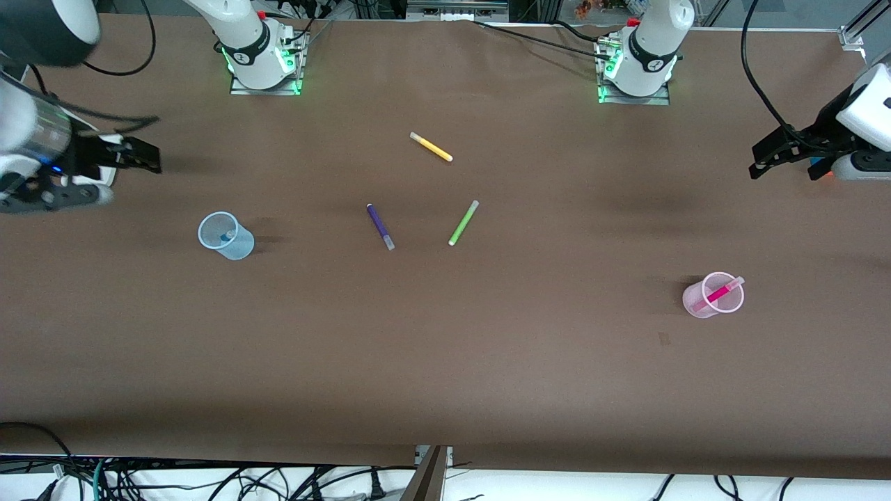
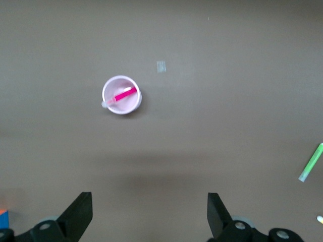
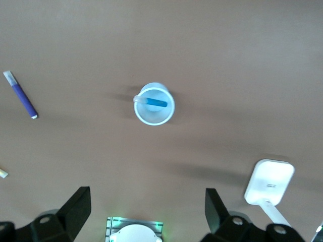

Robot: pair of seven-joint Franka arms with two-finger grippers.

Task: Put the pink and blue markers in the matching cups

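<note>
While both markers (image 1: 721, 291) sit cupped, spread fingers (image 2: 75, 214) hover apart.

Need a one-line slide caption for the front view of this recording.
Pink marker in pink cup, blue marker in blue cup; left gripper and right gripper open, raised at table ends.

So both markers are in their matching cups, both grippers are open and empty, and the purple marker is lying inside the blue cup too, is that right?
Not quite. The purple marker is not in the blue cup; the front view shows it lying on the table beside the green marker. The rest holds: the blue marker sits in the blue cup, the pink marker in the pink cup, and the left gripper and right gripper are open and empty.
</note>
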